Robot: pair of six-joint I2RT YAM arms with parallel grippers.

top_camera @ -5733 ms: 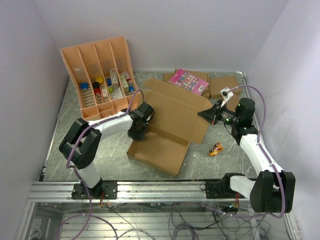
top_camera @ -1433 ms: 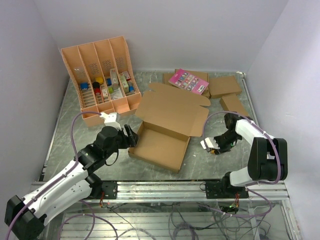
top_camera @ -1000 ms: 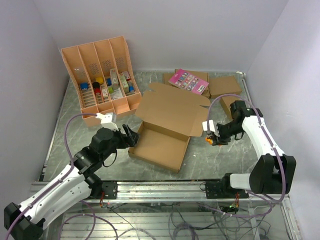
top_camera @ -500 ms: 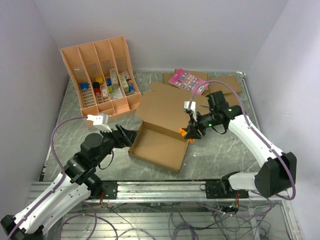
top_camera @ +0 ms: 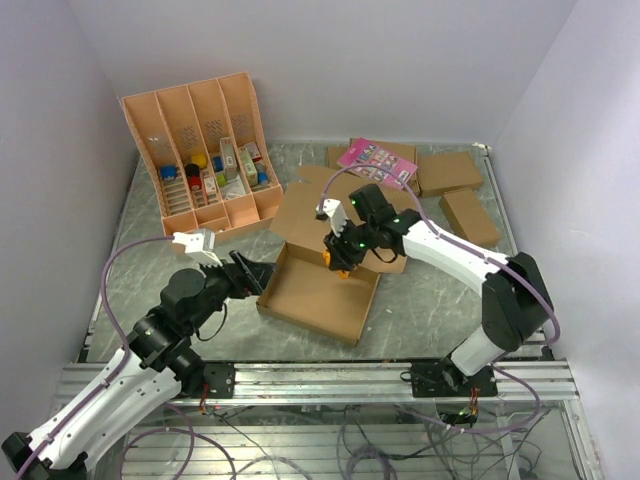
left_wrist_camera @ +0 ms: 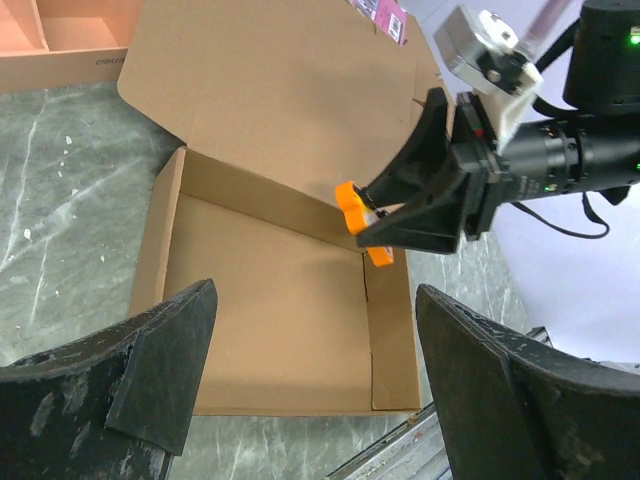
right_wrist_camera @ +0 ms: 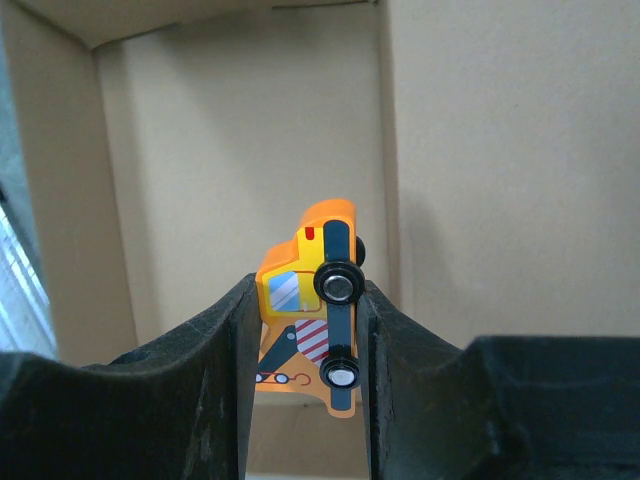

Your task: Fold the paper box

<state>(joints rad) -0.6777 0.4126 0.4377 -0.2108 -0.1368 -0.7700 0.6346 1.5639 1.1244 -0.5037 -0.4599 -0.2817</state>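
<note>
Starting at the near edge, we have the left gripper (top_camera: pixel 252 275) spread wide and holding nothing. It sits just beside the near-left corner of the box (top_camera: pixel 318 295); whether it touches the wall we cannot tell.

The box lies mid-surface with its tray part formed. The near, left and right walls stand upright around a bare floor. Over the tray's far side, the right gripper (top_camera: pixel 337 248) pinches an orange toy truck (right_wrist_camera: pixel 292 290) by its sides and holds it above the floor, not resting on it. Behind that, the lid (top_camera: pixel 335 205) is open and leaning back, its side flaps not turned in.

We judge the shaping of the tray done. What looks left is setting the truck inside, swinging the lid forward over the tray and tucking its flaps.

For room, the left wall's top edge is the first thing the left gripper would meet. Bare surface (top_camera: pixel 215 300) shows to the left of the box, and more to its right. The far side is tighter: the organizer (top_camera: pixel 200 150) stands near the lid's left corner, and a pink booklet (top_camera: pixel 378 163) and small boxes (top_camera: pixel 448 172) lie close behind its far edge. The right arm reaches across the lid, so it will likely need to move aside before the lid can close.
</note>
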